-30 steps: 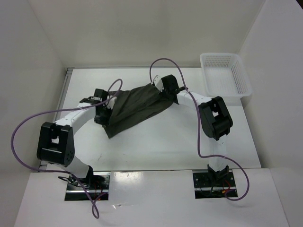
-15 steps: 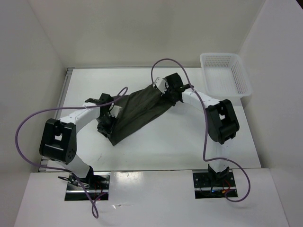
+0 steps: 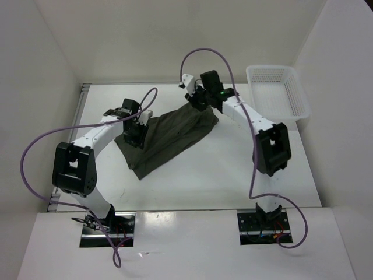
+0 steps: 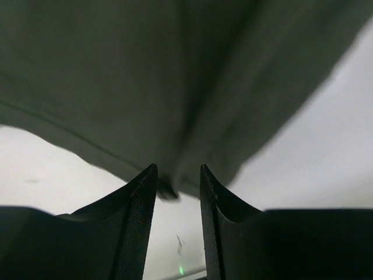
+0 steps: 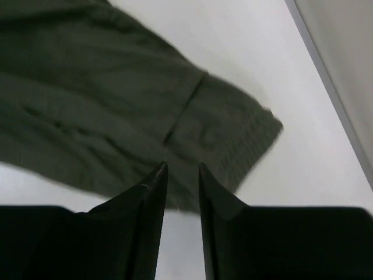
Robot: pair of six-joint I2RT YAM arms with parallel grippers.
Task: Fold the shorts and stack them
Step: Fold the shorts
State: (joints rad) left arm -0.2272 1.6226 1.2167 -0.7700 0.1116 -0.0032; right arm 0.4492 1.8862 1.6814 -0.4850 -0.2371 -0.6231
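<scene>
The dark olive-green shorts (image 3: 169,137) lie loosely folded on the white table, running diagonally from near left to far right. My left gripper (image 3: 139,129) hovers over their left edge. In the left wrist view it (image 4: 178,169) is open, with bare table between the fingers and the shorts' hem (image 4: 145,76) just ahead. My right gripper (image 3: 195,98) is raised at the shorts' far right corner. In the right wrist view it (image 5: 182,166) is open with nothing in it, above the ribbed waistband end (image 5: 245,140).
A white mesh basket (image 3: 301,96) stands at the far right corner of the table. Walls (image 3: 52,70) close in the left, back and right sides. Purple cables (image 3: 35,151) loop over both arms.
Both grippers have opened and let go of the shorts, which now rest on the table. The left gripper moved up along the left edge; the right one pulled back toward the far side.
</scene>
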